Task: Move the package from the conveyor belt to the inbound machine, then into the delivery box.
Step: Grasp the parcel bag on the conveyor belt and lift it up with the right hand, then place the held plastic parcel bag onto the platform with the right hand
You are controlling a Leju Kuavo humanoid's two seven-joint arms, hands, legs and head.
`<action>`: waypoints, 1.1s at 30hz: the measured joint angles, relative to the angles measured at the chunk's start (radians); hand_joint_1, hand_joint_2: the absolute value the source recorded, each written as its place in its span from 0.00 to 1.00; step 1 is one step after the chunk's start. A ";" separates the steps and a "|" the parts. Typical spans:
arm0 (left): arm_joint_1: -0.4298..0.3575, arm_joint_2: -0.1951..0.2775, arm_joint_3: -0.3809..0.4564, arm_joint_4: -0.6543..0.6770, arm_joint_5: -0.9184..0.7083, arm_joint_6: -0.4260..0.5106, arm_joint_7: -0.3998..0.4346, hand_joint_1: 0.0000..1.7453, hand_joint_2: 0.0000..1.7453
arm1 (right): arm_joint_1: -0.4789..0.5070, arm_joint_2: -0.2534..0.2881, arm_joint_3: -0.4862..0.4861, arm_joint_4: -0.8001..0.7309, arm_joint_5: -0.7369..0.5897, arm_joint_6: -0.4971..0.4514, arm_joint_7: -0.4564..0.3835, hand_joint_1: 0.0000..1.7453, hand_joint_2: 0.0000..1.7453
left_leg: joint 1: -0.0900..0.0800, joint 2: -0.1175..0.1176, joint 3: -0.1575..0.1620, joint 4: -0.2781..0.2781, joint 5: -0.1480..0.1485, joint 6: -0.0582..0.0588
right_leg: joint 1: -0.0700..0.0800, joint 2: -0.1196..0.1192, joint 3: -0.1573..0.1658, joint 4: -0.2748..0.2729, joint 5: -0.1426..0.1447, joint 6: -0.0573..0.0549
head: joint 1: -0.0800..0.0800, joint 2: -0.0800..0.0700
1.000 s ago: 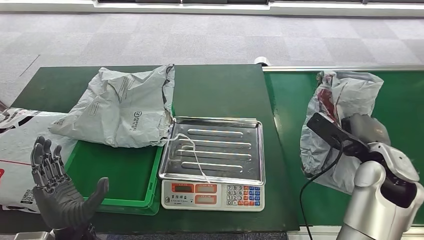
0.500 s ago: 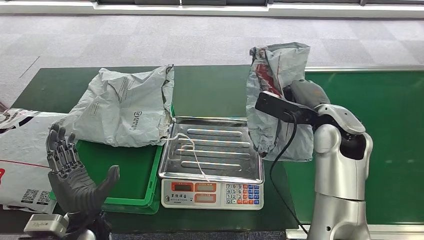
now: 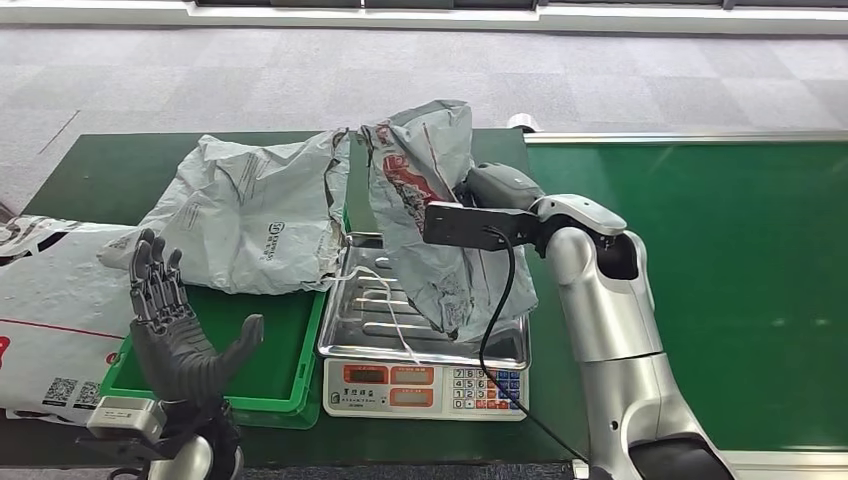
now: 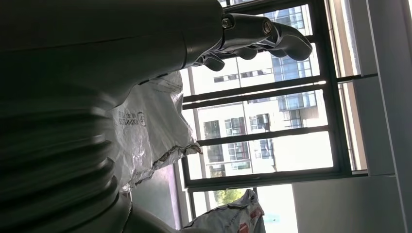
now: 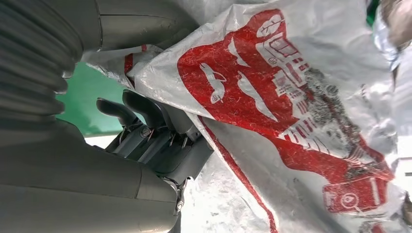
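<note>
Over the scale (image 3: pixel 424 325) you have the right hand (image 3: pixel 500 186) holding the package (image 3: pixel 425 215), a crumpled grey plastic mailer bag with red print. Your right arm reaches across from the conveyor belt (image 3: pixel 720 260) side, elbow bent, forearm roughly level. From the right wrist view, the dark fingers (image 5: pixel 141 114) curl against the bag's wrinkled film, thumb on the other side, so the bag is gripped. The bag hangs upright, its lower end down on the ribbed steel tray of the scale or just above it; you cannot tell which.

Your left hand (image 3: pixel 175 335) is raised near the front edge of the worktop (image 3: pixel 430 175), palm open, fingers spread and pointing up, thumb out to the side, holding nothing.

A second grey mailer bag (image 3: pixel 250 215), flat and creased, lies across the far edge of the green plastic crate (image 3: pixel 250 345), just left of the scale. A white printed bag (image 3: pixel 50 310) lies at the far left. A thin white string (image 3: pixel 385 305) trails over the tray.
</note>
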 joint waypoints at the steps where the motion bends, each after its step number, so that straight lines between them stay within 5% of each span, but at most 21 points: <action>1: -0.001 0.000 0.000 0.003 0.000 0.000 0.000 0.00 1.00 | 0.000 0.002 0.002 0.005 -0.001 0.000 0.000 1.00 1.00 | 0.000 0.000 0.000 0.000 0.000 0.000 | 0.000 0.000 0.000 0.000 0.000 0.000 | 0.000 0.000; 11: -0.003 0.000 0.000 0.019 0.000 0.002 0.000 0.00 1.00 | 0.001 0.011 0.015 0.033 -0.030 0.000 -0.014 1.00 1.00 | 0.000 0.000 0.000 0.000 0.000 0.000 | 0.000 0.000 -0.001 0.000 0.000 0.000 | 0.000 0.000; 15: -0.001 -0.001 0.000 0.020 -0.007 0.000 0.000 0.00 1.00 | 0.008 0.015 0.020 0.035 -0.083 0.000 -0.039 0.02 1.00 | 0.000 0.000 0.000 0.000 0.000 0.000 | 0.000 0.000 -0.001 0.000 0.000 0.000 | 0.000 0.000; 16: -0.001 -0.001 0.000 0.021 -0.010 -0.002 0.000 0.00 1.00 | 0.013 0.015 0.021 0.035 -0.096 0.000 -0.045 0.00 1.00 | 0.000 0.000 0.000 0.000 0.000 0.000 | 0.000 0.000 -0.001 0.000 0.000 0.000 | 0.000 0.000; 20: 0.001 -0.007 0.000 0.022 -0.024 -0.013 0.000 0.00 1.00 | 0.035 0.013 0.021 0.025 -0.113 0.000 -0.047 0.00 0.00 | 0.000 0.000 -0.001 0.000 0.000 0.000 | 0.000 0.000 -0.001 0.000 0.000 0.000 | 0.000 0.000; 33: 0.023 -0.026 0.003 0.015 -0.054 -0.028 -0.001 0.00 1.00 | 0.139 -0.019 -0.015 -0.345 -0.282 0.000 -0.062 0.00 0.00 | 0.000 0.002 -0.001 0.000 -0.001 -0.001 | 0.000 0.001 -0.003 0.000 0.000 0.000 | 0.000 0.000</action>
